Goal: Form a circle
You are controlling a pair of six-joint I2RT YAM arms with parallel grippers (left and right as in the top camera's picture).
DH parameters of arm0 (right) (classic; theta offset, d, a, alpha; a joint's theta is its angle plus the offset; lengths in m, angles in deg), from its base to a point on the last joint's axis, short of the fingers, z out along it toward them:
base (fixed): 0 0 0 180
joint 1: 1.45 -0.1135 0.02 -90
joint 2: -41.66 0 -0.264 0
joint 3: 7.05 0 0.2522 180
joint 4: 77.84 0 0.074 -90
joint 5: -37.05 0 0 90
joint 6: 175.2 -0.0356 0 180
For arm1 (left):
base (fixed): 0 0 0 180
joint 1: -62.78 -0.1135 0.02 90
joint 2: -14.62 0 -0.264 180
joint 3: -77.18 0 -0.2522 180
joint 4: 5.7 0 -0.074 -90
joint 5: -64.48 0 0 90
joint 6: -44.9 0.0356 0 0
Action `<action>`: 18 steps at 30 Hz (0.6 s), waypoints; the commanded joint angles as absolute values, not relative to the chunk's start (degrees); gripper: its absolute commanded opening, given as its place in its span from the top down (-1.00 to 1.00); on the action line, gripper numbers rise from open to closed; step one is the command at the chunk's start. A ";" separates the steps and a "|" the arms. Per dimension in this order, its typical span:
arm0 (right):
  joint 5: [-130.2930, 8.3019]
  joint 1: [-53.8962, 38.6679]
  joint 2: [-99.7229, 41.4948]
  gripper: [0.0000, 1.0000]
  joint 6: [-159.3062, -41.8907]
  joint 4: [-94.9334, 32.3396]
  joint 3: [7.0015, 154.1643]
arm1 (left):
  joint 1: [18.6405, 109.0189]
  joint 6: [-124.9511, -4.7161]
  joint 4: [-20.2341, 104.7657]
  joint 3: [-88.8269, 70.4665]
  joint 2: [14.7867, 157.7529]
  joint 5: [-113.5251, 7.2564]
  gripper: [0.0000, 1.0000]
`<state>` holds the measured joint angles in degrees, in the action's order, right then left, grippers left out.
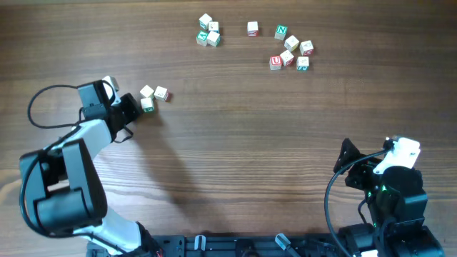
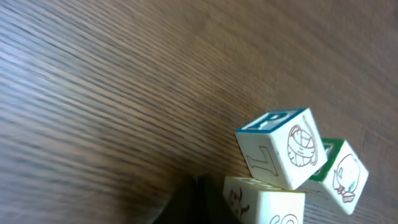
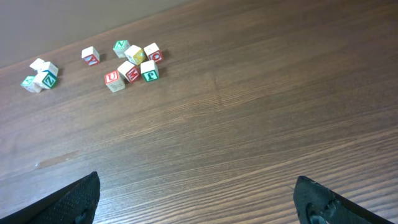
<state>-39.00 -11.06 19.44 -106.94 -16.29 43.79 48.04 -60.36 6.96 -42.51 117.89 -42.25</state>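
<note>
- The circle (image 1: 153, 96) was three small square cubes bunched together in the upper left of the overhead picture. It was not a real ring.
- The left pincer (image 1: 133, 107) was closed and held nothing. Its tip was just beside the green-print cube (image 1: 148, 106).
- A hard push could scatter the smooth, pale wooden cubes.
- The right pincer (image 3: 196, 190) was wide open at the lower right, well apart from them.
- The table (image 1: 235, 143) was brown, stripy wood.

right pincer (image 3: 202, 200): spread wide | table (image 3: 261, 112): wood | larger cube clump (image 3: 130, 71): far left | smaller clump (image 3: 46, 78): further left
</note>
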 commanded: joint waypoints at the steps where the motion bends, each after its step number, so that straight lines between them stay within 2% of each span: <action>1: -39.35 -11.12 19.27 -1.00 -106.37 -16.40 43.57 | 47.86 -59.01 5.95 -42.56 118.72 -45.22 0.92; 9: -39.35 -11.12 19.27 -1.00 -106.37 -16.40 43.57 | 47.86 -59.31 -0.87 -42.56 118.72 -45.00 0.92; 18: -39.35 -11.12 19.27 -1.00 -106.35 -16.40 43.57 | 47.89 -60.93 1.49 -42.56 118.72 -46.75 0.92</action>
<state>-39.02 -11.03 19.44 -106.94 -16.29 43.79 48.04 -60.47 0.81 -42.58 118.26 -44.46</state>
